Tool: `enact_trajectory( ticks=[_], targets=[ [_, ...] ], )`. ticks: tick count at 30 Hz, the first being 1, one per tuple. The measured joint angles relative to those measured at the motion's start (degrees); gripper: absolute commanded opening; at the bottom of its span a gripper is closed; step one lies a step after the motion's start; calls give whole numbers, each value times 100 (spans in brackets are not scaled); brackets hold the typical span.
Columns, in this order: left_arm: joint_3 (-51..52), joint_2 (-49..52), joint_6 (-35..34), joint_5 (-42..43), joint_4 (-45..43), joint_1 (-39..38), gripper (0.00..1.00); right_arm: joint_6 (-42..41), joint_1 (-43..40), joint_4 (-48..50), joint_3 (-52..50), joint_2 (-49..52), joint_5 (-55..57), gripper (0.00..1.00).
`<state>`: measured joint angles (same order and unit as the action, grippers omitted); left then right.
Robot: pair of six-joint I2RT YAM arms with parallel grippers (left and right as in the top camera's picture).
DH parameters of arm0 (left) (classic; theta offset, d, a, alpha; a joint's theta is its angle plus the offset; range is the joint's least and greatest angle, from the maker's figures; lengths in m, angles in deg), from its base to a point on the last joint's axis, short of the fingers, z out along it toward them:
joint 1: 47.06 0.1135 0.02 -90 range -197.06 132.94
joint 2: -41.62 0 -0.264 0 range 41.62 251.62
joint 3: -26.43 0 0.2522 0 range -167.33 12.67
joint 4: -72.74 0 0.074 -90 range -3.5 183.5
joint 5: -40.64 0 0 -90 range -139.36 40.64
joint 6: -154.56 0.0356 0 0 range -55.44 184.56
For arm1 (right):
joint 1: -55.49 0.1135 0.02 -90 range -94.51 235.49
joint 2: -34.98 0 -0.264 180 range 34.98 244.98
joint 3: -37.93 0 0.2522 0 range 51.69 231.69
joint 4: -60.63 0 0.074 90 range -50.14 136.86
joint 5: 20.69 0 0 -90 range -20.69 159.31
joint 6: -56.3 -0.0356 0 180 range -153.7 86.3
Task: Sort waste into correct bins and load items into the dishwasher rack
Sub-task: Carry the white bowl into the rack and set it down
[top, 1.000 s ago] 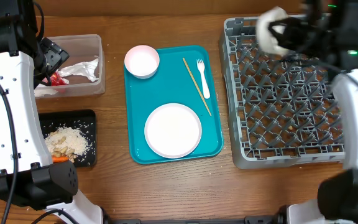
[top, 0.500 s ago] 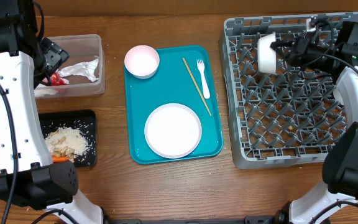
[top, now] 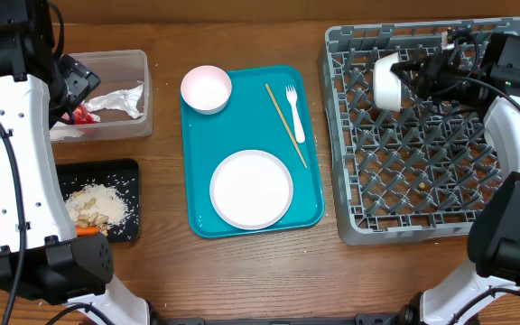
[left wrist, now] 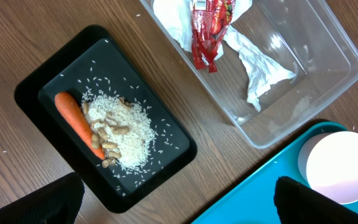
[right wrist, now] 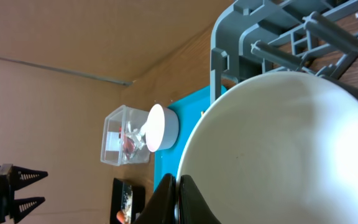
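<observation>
Overhead view: the right gripper [top: 406,72] is clenching the rim of a white bowl [top: 387,81], which is lying just left of the fingertips. The bowl is tipped on its side over the back left corner of the grey rack [top: 422,153]. Whether the bowl is touching the pegs cannot be told.

A second bowl [top: 207,88], a round plate [top: 251,190], a fork [top: 293,113] and a wooden stick [top: 286,125] are lying on the teal tray [top: 242,126], well apart from the gripper. At the left, a clear tub [top: 106,131] is holding a napkin [top: 120,99] and a red wrapper [top: 81,115]. A black tray [top: 129,171] is holding food scraps [top: 97,206] and a carrot [top: 87,231].

Right wrist view: the bowl's pale hollow is filling the lower right of the frame. The dark fingers [right wrist: 166,202] are pinching its edge at the bottom, a grip the overhead view is showing less clearly. The rack's corner post is standing just behind.

Left wrist view: the left gripper [left wrist: 179,202] is hanging released, its two fingers spread wide with nothing between them, above the table beside the black tray. This view is resolving the carrot touching the scraps and the wrapper lying across the napkin.
</observation>
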<state>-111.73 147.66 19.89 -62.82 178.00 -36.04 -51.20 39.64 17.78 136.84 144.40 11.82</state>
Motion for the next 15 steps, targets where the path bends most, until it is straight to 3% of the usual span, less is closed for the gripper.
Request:
enact_trajectory(
  ticks=[2, 8, 15],
  targets=[
    [0, 0, 0, 0, 0, 0, 100, -52, -46, -9, 46, 0, 52, 4],
    [0, 0, 0, 0, 0, 0, 100, -90, -520, -179, 337, 59, 431, 21],
    [0, 0, 0, 0, 0, 0, 100, -107, -927, -673, 525, 59, 1019, 31]
  ],
)
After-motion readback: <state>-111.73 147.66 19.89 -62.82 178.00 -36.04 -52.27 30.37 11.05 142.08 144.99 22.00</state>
